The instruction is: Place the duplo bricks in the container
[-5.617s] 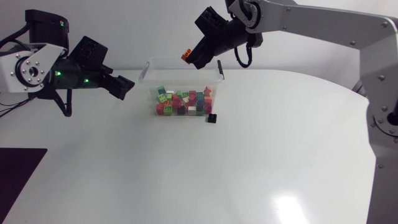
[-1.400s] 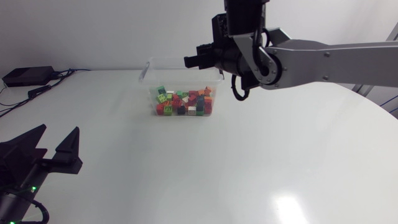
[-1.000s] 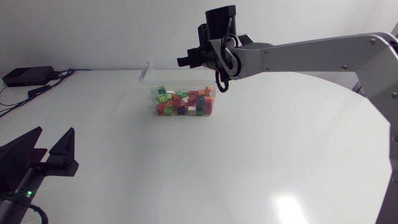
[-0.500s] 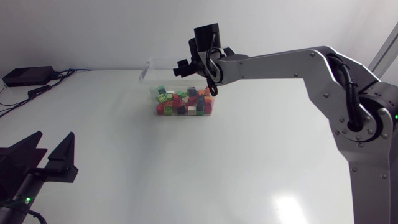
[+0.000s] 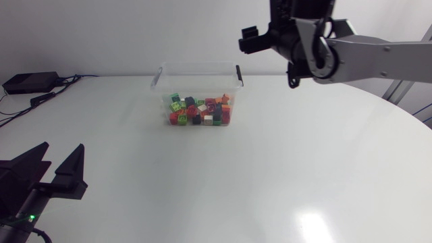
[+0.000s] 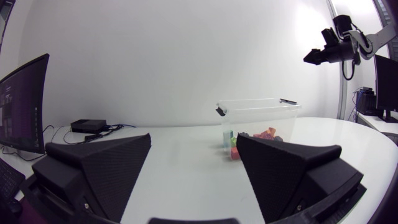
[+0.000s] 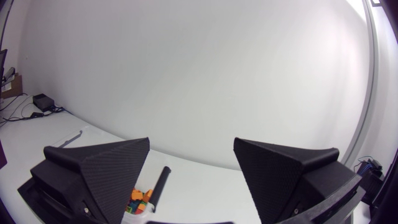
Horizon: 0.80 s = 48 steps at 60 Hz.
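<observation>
Both jaws wide open: L arm [image 5: 27, 192], R arm [image 5: 378, 57]

Left gripper [image 6: 193, 148]: two broad black wedge fingers [image 6: 99, 168], spread wide apart, nothing between them.
Table [image 6: 180, 165]: white, running ahead of the gripper.
Container [image 6: 254, 115]: clear plastic tub, upright on the table, well ahead of the fingers; black latch [image 6: 220, 111] at each end of the rim.
Duplo bricks [image 6: 264, 134]: red, orange, green and dark pieces heaped inside the tub's bottom.
Right gripper [image 6: 317, 56]: black, held high in the air beyond the tub, well apart from it.
</observation>
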### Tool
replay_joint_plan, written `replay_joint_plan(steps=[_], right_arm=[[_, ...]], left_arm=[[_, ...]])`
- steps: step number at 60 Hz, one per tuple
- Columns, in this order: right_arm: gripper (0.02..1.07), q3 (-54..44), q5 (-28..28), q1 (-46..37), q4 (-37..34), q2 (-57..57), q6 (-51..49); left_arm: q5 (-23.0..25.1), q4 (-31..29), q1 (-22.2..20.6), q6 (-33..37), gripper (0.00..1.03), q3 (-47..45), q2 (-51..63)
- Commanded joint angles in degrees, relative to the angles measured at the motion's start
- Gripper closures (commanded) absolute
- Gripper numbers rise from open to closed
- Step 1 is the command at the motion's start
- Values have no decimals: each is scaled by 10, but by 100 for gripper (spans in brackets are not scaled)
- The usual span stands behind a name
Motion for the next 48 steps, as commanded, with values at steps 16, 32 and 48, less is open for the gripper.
replay_joint_plan(steps=[16,32,48], right_arm=[[8,-216,9,-74,5,-232,-62],[8,-356,9,-111,-29,-418,-81],[8,-470,8,-137,-106,-623,-94]], left_arm=[[-5,-13,-2,-8,5,-11,-5],[-5,-17,4,5,5,-11,-5],[-6,-19,8,28,5,-11,-5]])
